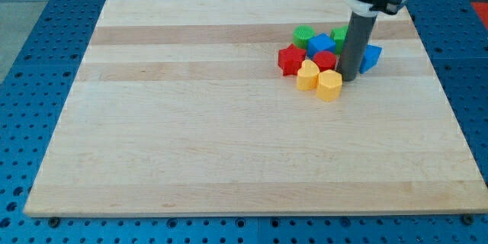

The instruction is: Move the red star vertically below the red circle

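Note:
The red star (290, 59) lies at the left side of a tight cluster of blocks in the upper right of the wooden board (229, 145). The red circle (325, 61) sits just to its right, partly behind two yellow blocks, a heart-like one (307, 76) and a hexagon-like one (330, 86). My tip (351, 78) rests on the board at the right side of the cluster, right beside the red circle and the yellow hexagon; whether it touches them I cannot tell.
A green block (304, 36) and a blue block (321, 44) lie above the red ones. Another green block (340, 35) is partly hidden behind the rod. A second blue block (371, 56) lies right of the rod. The board's right edge is close.

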